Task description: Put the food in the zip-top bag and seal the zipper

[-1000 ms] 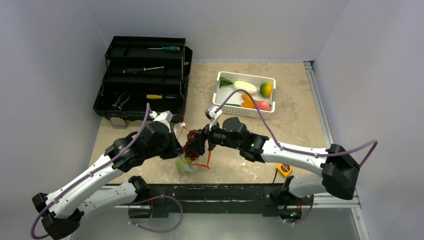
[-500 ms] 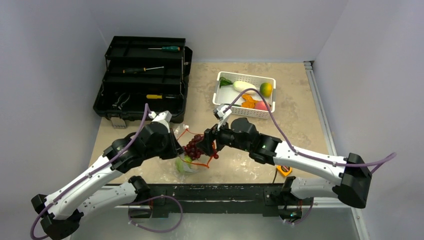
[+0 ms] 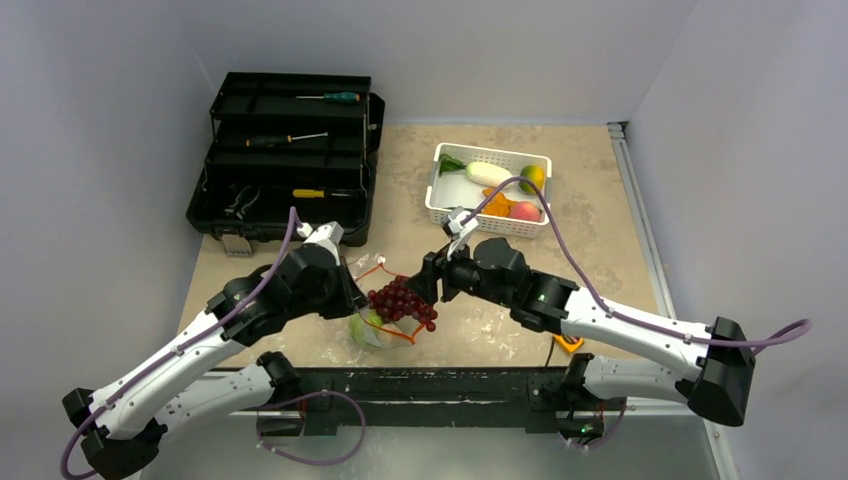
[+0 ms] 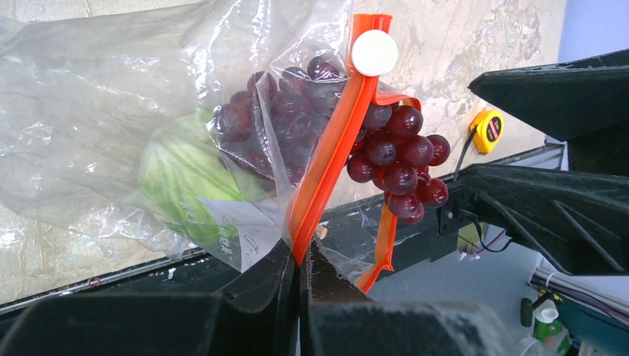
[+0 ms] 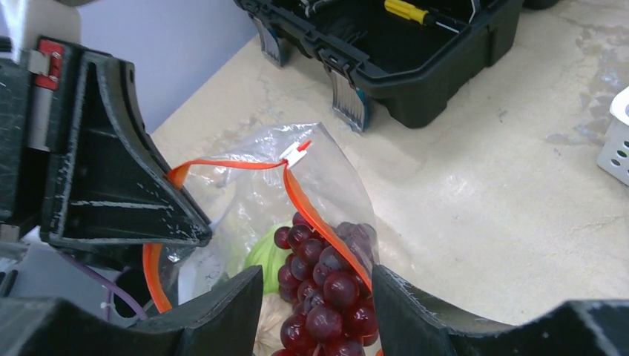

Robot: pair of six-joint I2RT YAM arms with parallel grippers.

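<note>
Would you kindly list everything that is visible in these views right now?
Clear crinkly plastic zip-top bag: one, transparent, near edge of the beige table.
Orange-red zipper strip: one, with white slider, along the bag's open mouth.
Dark purple grape bunch: one, partly through the mouth.
Green cabbage: one, inside the bag.
White perforated basket: one, far right.
Basket contents: white oblong vegetable, yellow-green round fruit, pink peach, orange pieces, green piece.
Black plastic toolbox: one, open, far left.
Screwdrivers: three, green-handled, black-handled, yellow-handled, in the toolbox.
Yellow tape measure: one, near edge, right.
Left gripper: black, shut on the zipper strip.
Right gripper: black, open, next to the grapes.
</note>
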